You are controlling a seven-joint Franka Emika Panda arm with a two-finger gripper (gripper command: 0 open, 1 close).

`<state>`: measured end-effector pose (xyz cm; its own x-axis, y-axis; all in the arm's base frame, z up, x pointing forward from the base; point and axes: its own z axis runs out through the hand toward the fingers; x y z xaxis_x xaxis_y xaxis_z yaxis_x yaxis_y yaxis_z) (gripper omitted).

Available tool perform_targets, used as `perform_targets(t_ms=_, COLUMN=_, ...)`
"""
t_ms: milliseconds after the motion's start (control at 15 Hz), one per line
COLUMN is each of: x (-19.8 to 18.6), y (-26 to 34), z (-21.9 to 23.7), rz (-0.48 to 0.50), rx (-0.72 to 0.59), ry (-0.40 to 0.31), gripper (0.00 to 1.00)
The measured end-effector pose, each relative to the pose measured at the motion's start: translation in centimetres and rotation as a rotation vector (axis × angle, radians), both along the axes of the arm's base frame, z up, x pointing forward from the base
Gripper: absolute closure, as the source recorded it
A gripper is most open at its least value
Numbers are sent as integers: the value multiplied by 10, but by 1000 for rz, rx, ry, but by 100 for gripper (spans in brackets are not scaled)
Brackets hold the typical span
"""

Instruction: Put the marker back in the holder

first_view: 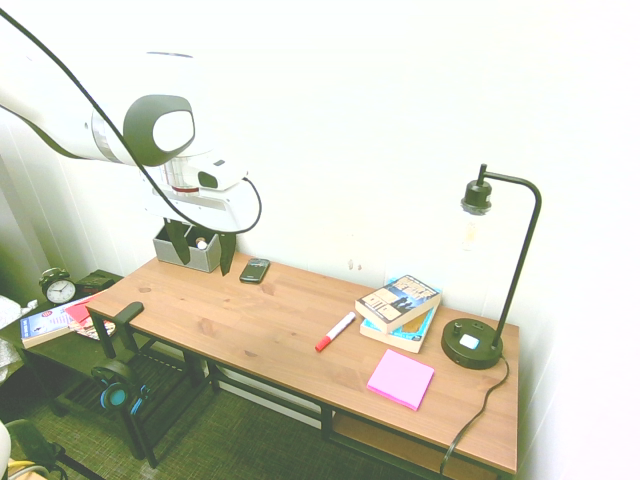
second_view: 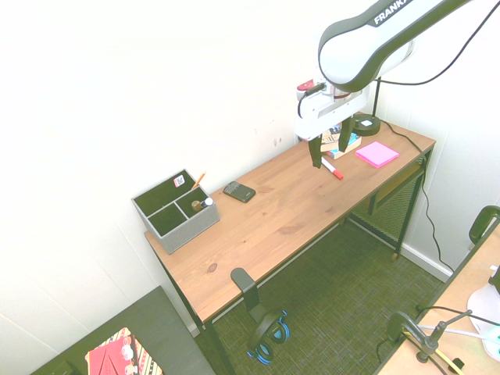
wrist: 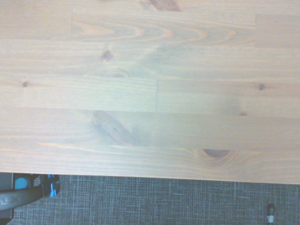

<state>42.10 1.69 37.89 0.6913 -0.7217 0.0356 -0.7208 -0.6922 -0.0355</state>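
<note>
Evidently the marker (first_view: pixel 335 332) is the thing out of place: it lies flat on the wooden desk (first_view: pixel 240 322), between the phone and the lamp, with its white barrel toward the stacked paperbacks (first_view: pixel 400 312) and its red end toward the desk's front edge. The pink sticky notes (first_view: pixel 401 379) sit near it, beside the books. From where I stand, the gripper (second_view: pixel 332 155) hangs above the desk with its two dark fingers spread apart and nothing between them, presumably kept wide so they can straddle a slim barrel.

At the other end, the grey desk organiser (second_view: pixel 191 228) stands near the wall, its compartments facing up, which is what lets pens stand in it. A pencil (second_view: pixel 199 180) leans in one of them, and the black phone (second_view: pixel 239 191) rests just beside the box. The black lamp (first_view: pixel 472 343) stands past the books.

None of the job looks done to me; the step in hand is reaching the marker. The arm likely needs to move toward the books, line its fingers up across the barrel and come down low. A round barrel could roll if nudged, and the paperbacks leave little room on that side. Then the marker would need tipping upright to drop into a compartment.
</note>
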Motion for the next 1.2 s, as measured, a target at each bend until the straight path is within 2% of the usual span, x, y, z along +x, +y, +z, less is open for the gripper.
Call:
perform_targets(t_ms=267, x=5, y=-4, z=-5, rz=-19, rx=14, ry=-17, gripper=0)
perform_targets(t_ms=667, x=36, y=-80, z=-37, rz=-121, rx=18, ry=-54, gripper=0)
perform_targets(t_ms=733, x=42, y=-94, z=-45, rz=-135, rx=12, ry=-64, gripper=0)
perform_targets(t_ms=933, x=53, y=-126, z=-82, rz=-97, rx=-12, ry=-87, gripper=0)
perform_targets(t_ms=1200, x=61, y=-154, z=-121, rz=-121, rx=-5, ry=-59, gripper=0)
